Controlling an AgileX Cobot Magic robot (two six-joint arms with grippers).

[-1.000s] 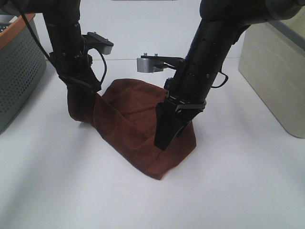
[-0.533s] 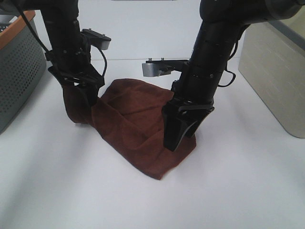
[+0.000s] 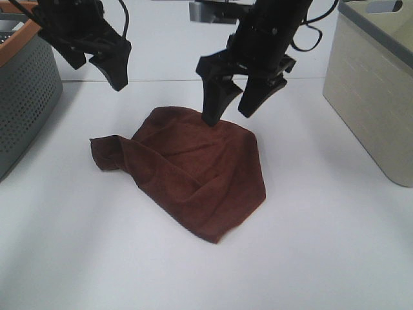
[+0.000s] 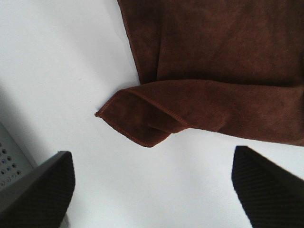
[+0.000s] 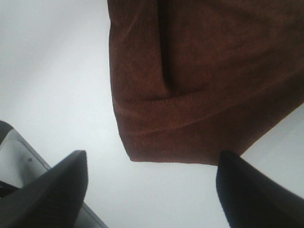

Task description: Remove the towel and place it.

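Note:
The towel [image 3: 193,168], a dark reddish-brown plush cloth, lies crumpled on the white table with one corner folded over at its left end. Neither gripper touches it. My left gripper [image 3: 95,68] hangs open above and behind that left corner, nothing between its fingers. My right gripper [image 3: 235,103] is open too, hovering high above the towel's far edge. In the left wrist view the folded corner of the towel [image 4: 156,118] lies flat below the wide-apart left gripper [image 4: 152,190]. The right wrist view shows another towel [image 5: 199,85] corner below the open right gripper [image 5: 152,194].
A grey perforated basket [image 3: 26,97] with an orange rim stands at the left edge of the table. A beige bin [image 3: 371,97] with a grey rim stands at the right. White table surface surrounds the towel in front.
My left gripper has opened and let go of the towel's left corner, which has dropped to the table. Both arms have risen up and away from the towel.

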